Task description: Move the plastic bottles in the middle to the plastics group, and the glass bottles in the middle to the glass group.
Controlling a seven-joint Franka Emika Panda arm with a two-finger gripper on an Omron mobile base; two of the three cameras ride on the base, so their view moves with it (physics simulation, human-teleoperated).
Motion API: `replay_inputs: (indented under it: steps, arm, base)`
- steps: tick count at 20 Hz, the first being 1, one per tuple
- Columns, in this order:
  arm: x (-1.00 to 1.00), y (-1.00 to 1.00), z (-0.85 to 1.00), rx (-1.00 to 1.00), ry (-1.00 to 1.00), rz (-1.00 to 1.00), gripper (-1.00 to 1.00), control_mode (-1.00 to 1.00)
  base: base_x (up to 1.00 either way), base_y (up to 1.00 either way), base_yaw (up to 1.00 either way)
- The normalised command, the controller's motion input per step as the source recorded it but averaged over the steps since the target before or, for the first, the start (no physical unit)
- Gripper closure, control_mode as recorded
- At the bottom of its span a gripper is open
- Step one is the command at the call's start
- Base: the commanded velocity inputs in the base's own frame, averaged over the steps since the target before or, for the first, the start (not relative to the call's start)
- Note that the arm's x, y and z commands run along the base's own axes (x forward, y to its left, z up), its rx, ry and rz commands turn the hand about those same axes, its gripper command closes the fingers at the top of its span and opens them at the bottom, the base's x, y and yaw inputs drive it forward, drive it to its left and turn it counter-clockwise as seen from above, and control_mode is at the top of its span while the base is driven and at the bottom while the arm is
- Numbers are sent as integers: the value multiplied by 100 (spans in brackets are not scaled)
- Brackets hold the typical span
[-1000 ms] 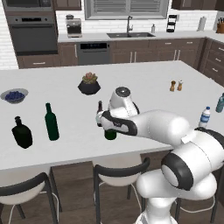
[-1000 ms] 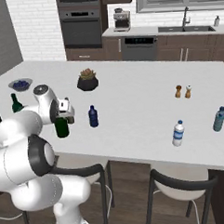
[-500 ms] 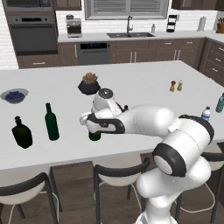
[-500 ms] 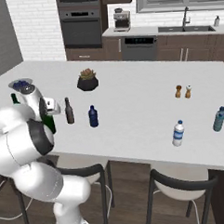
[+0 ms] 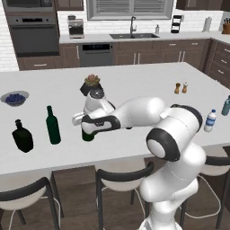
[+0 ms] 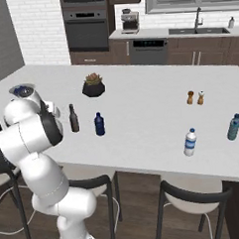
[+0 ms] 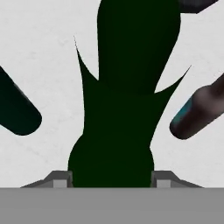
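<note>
The gripper (image 5: 88,127) holds the wine bottle (image 5: 88,134), its fingers closed on the body, and the bottle's base is low over the counter (image 5: 134,81). Compared with half a second ago, the arm has carried it further left, so it is now near the straight green bottle (image 5: 52,126) and the black flask (image 5: 22,136). The brown bottle (image 6: 74,119) and the blue bottle (image 6: 99,124) stand in the middle as before. The water bottle (image 6: 190,142) and the teal bottle (image 6: 233,127) have not moved.
</note>
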Motion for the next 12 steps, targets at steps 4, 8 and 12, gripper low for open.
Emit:
replay_inputs:
  steps: [4,8,12]
  arm:
    - [12,44,0,0,0,0,100,-100]
    - [2,35,0,0,0,0,100,-100]
    - [0,25,-12,0,0,0,100,-100]
  base:
    - [0,0,0]
    - [0,0,0]
    - [0,0,0]
